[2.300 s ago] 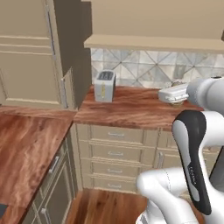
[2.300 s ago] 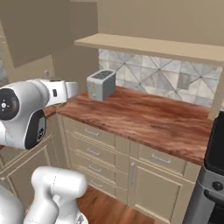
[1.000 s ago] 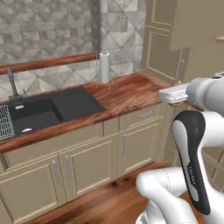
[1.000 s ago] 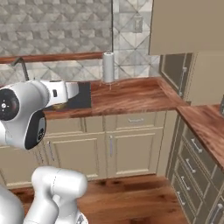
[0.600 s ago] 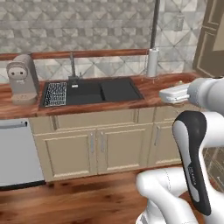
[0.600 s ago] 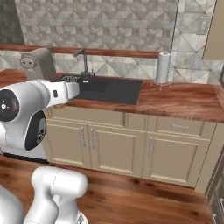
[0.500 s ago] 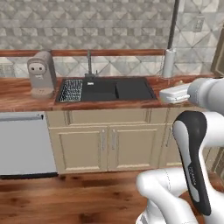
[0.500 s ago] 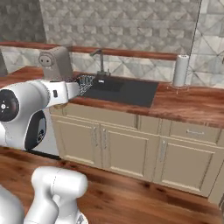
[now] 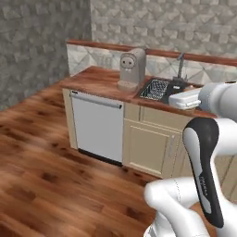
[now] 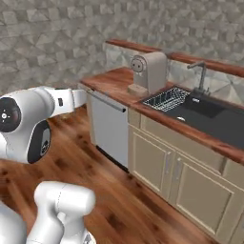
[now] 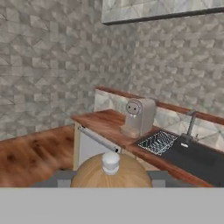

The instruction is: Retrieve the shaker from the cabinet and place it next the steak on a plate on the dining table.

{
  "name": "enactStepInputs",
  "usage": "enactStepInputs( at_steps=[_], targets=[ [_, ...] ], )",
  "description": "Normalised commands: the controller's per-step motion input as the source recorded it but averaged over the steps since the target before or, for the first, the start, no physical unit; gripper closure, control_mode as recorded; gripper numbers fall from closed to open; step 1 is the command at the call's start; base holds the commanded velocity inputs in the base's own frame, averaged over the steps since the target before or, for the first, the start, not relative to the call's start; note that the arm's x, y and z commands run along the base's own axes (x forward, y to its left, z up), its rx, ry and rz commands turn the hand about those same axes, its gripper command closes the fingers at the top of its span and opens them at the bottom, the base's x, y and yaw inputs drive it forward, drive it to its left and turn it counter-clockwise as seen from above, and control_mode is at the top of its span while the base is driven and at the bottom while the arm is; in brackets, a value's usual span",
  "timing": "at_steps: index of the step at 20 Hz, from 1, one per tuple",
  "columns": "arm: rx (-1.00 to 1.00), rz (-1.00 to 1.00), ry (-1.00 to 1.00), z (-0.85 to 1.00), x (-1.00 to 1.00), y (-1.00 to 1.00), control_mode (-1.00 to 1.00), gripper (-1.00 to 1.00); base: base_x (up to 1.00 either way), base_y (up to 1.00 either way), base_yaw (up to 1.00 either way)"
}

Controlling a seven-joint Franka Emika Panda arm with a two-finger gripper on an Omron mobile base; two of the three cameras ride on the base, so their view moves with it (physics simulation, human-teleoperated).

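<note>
The shaker [image 11: 111, 168] sits right at the bottom of the hand view, so its lower part is cut off (just the round top and knob show). The claw [image 11: 110, 178] is clenched on the shaker, with its fingers mostly hidden behind it.

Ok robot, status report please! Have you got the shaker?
Gripper shut on the shaker. Facing the worktop with the coffee machine and sink. Plate and table not in sight yet. Floor ahead looks open.

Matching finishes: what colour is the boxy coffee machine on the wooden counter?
Beige coffee machine, on the reddish-brown counter; clearest in the right base view.
</note>
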Motion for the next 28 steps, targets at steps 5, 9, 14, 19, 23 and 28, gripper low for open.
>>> enactStepInputs(
  at_steps=[5, 9, 14, 19, 23, 28],
  targets=[
    [0.00, 0.00, 0.00, 0.00, 0.00, 0.00, 1.00, 1.00, 0.48, 0.15, 0.68],
    [0.00, 0.00, 0.00, 0.00, 0.00, 0.00, 1.00, 1.00, 0.72, 0.19, 0.63],
    [0.00, 0.00, 0.00, 0.00, 0.00, 0.00, 1.00, 1.00, 1.00, 0.19, 0.49],
    [0.00, 0.00, 0.00, 0.00, 0.00, 0.00, 1.00, 1.00, 1.00, 0.21, 0.39],
    [0.00, 0.00, 0.00, 0.00, 0.00, 0.00, 1.00, 1.00, 1.00, 0.36, 0.37],
    [0.00, 0.00, 0.00, 0.00, 0.00, 0.00, 1.00, 1.00, 0.95, 0.29, 0.57]
  ],
)
